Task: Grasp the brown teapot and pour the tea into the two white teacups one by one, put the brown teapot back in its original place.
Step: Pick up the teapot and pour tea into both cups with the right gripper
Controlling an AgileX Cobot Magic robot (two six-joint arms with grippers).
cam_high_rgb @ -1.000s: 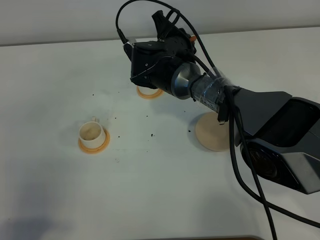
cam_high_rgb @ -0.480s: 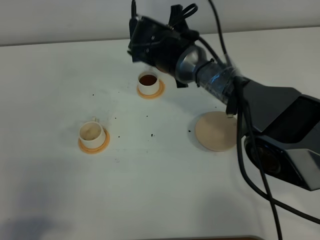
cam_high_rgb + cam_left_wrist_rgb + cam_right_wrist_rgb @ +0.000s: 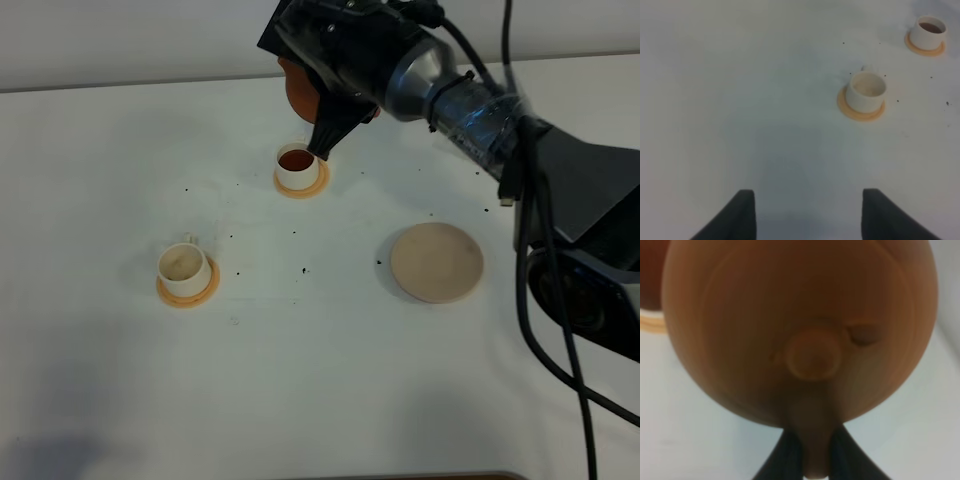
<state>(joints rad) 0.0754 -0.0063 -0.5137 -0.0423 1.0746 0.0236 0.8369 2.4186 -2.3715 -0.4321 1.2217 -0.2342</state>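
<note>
The brown teapot (image 3: 299, 86) hangs tilted in the air just behind and above the far white teacup (image 3: 297, 166), which holds dark brown tea. My right gripper (image 3: 330, 125) is shut on the teapot's handle. In the right wrist view the teapot (image 3: 800, 325) fills the frame, its handle pinched at the right gripper (image 3: 811, 460). The near teacup (image 3: 184, 265) sits on its orange coaster (image 3: 187, 291) with a pale inside. The beige disc (image 3: 436, 262) lies bare. My left gripper (image 3: 807, 215) hovers open over bare table, short of the near teacup (image 3: 866, 90).
The right arm's black body and cables (image 3: 560, 200) stretch from the right edge across the back of the table. Dark specks (image 3: 303, 270) dot the white tabletop between the cups and the disc. The far teacup (image 3: 927, 33) also shows in the left wrist view.
The right arm has risen and swung back with the teapot. That uncovered the far teacup, now holding brown tea, and the whole beige disc. The near teacup has not moved.
</note>
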